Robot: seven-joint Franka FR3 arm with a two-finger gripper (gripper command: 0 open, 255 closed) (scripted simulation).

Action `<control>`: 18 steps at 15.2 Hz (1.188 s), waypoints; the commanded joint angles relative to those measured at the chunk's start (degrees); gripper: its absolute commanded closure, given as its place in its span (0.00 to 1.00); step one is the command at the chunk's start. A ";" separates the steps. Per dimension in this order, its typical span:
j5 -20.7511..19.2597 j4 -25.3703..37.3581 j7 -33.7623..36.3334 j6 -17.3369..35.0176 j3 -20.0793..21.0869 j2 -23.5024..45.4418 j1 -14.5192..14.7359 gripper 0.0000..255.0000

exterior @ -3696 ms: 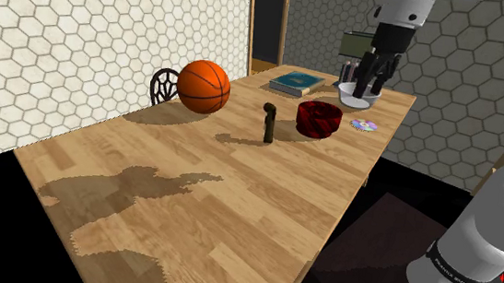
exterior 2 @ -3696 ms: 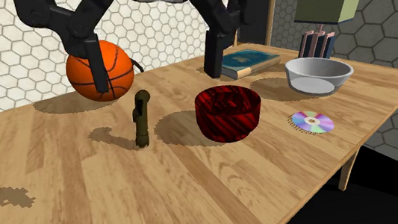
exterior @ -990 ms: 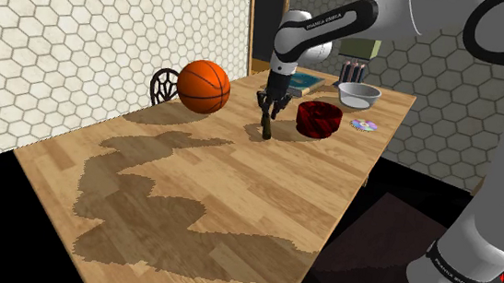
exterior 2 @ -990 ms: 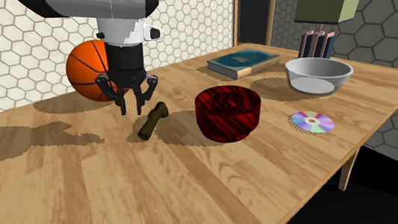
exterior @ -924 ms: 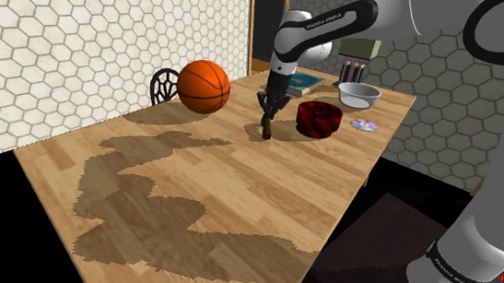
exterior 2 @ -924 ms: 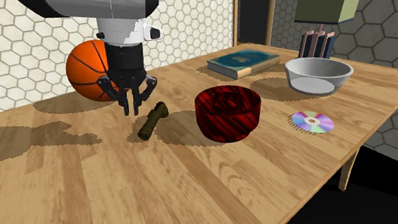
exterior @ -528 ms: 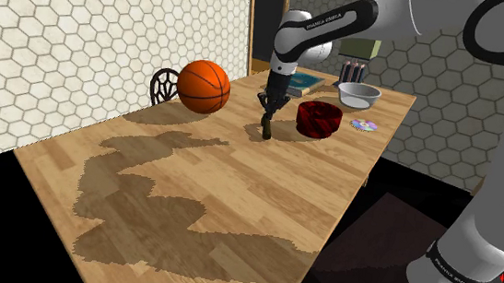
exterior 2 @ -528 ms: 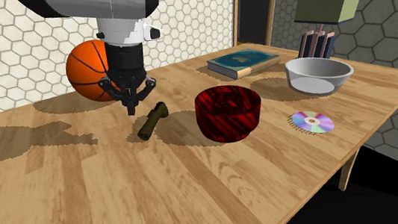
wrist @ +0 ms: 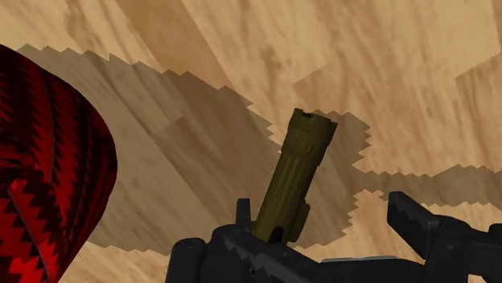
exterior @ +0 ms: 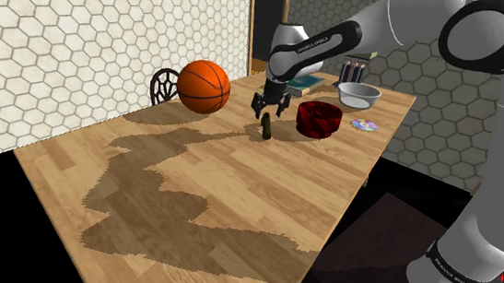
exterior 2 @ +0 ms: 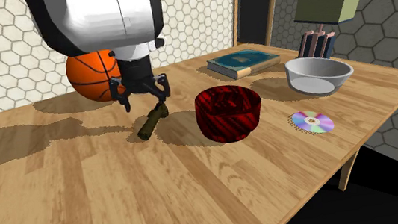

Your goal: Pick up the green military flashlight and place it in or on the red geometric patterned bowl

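The olive-green flashlight (exterior 2: pixel 152 124) lies tipped over on the wooden table (exterior 2: pixel 198 197), a short way from the red and black patterned bowl (exterior 2: pixel 227 112). My gripper (exterior 2: pixel 144 98) hangs just above the flashlight's raised end, open, fingers spread to either side and holding nothing. In the wrist view the flashlight (wrist: pixel 296 173) points away from the gripper (wrist: pixel 330 241), its near end beside one finger, and the bowl (wrist: pixel 44 169) rises close by. From the shoulder view the gripper (exterior: pixel 271 107) hovers over the flashlight (exterior: pixel 268 126), beside the bowl (exterior: pixel 318 118).
An orange basketball (exterior 2: pixel 92 69) sits behind the gripper. A teal book (exterior 2: pixel 245 62), a grey bowl (exterior 2: pixel 319 73) and a CD (exterior 2: pixel 311 122) lie past the red bowl toward the table's edge. A chair back (exterior: pixel 164 85) stands at the wall side.
Over the last second the fingers closed together and have now opened wide again. The hand has turned and sunk closer to the flashlight, which toppled from upright earlier.
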 commanded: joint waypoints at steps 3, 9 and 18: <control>-5.72 2.14 4.78 5.12 -2.63 4.37 1.72 0.00; -5.72 2.43 4.78 8.11 -2.73 7.64 1.53 0.00; -5.72 2.47 4.79 8.39 -2.74 7.96 1.51 0.00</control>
